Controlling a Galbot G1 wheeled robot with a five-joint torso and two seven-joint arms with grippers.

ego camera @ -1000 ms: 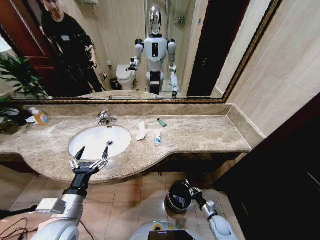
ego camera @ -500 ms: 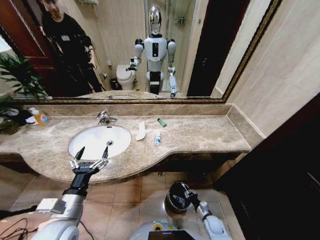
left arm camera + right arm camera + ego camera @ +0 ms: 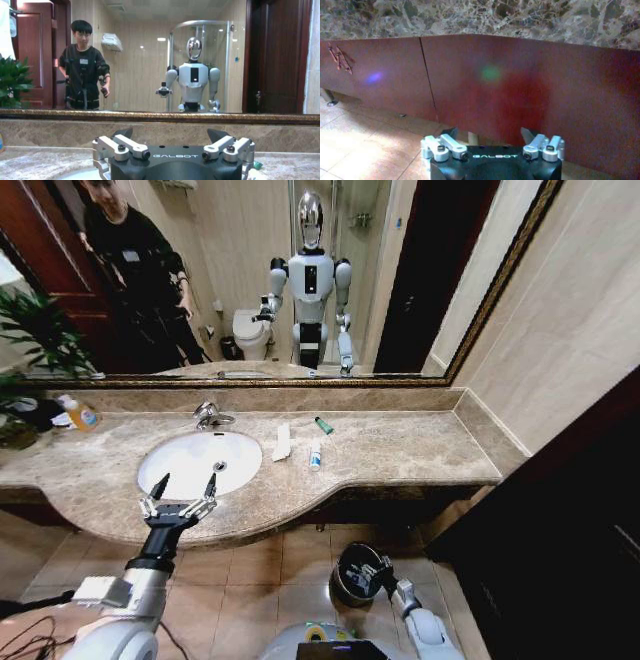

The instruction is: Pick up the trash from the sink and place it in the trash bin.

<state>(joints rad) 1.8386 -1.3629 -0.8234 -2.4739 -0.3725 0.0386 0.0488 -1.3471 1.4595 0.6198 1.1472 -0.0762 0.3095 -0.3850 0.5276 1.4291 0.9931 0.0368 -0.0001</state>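
Hovering at the front edge of the counter (image 3: 400,450), the left gripper (image 3: 183,485) has its fingers spread wide just short of the sink (image 3: 160,460). A white packet (image 3: 282,442), a small tube (image 3: 315,456) and a green cylinder (image 3: 324,425) lie on the marble beside the basin. Down by the floor, the right gripper (image 3: 372,572) sits at the trash bin (image 3: 345,565), its fingers parted and holding nothing.
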